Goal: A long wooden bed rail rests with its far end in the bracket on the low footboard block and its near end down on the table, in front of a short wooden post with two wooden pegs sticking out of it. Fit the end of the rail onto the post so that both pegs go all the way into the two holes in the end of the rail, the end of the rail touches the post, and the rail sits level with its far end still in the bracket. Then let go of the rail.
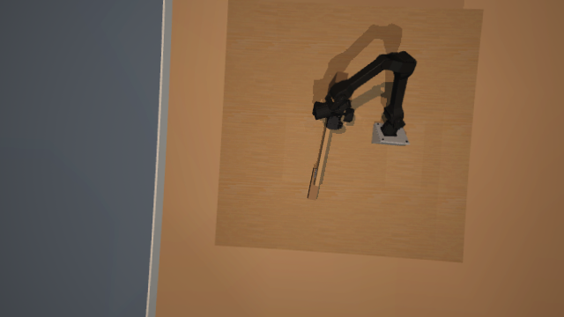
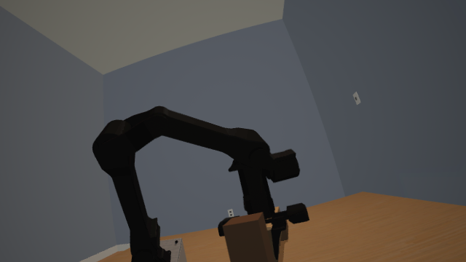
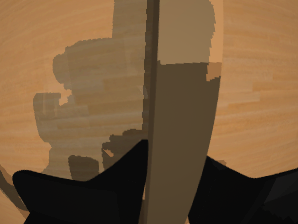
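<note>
The rail (image 1: 322,143) (image 3: 182,115) runs from under the gripper to the low footboard block (image 1: 313,192). Its far end lies at the bracket on that block; the exact seating is too small to tell. My gripper (image 1: 334,122) (image 3: 161,145) is shut on the rail, with a black finger on each side in the wrist view. The post (image 1: 340,77) (image 2: 245,231) stands upright, partly behind the arm in the overhead view and in front of the gripper in the exterior view. The pegs, the rail's near end and any gap to the post are hidden. Whether the rail is level is unclear.
The arm arches from its grey base plate (image 1: 392,140) (image 2: 174,247), which stands to the right of the rail in the overhead view. The arm's upper links hang over the area by the post. A shadow of the arm falls on the table and across the rail.
</note>
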Controlling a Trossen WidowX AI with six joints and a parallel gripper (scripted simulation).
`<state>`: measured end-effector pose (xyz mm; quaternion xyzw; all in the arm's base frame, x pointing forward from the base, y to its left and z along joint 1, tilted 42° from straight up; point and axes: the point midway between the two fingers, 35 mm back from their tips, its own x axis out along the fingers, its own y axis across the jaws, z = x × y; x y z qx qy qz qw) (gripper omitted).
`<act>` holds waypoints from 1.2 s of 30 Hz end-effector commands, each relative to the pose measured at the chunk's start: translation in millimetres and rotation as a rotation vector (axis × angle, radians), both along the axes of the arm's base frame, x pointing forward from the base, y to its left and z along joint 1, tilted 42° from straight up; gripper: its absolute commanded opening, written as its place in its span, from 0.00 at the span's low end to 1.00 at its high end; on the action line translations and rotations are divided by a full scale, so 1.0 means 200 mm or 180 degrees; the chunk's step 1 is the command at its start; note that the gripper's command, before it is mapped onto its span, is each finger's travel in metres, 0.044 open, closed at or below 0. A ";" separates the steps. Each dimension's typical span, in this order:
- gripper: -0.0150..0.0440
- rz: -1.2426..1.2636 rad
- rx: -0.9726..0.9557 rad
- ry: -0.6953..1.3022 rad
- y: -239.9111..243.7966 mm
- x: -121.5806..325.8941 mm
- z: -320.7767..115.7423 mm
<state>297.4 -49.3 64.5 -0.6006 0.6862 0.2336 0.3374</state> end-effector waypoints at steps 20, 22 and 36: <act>0.25 0.0018 0.0000 -0.0001 -0.02 0.00 0.04; 0.25 0.0018 0.0000 -0.0001 -0.02 0.00 0.04; 0.25 0.0018 0.0000 -0.0001 -0.04 -0.01 0.05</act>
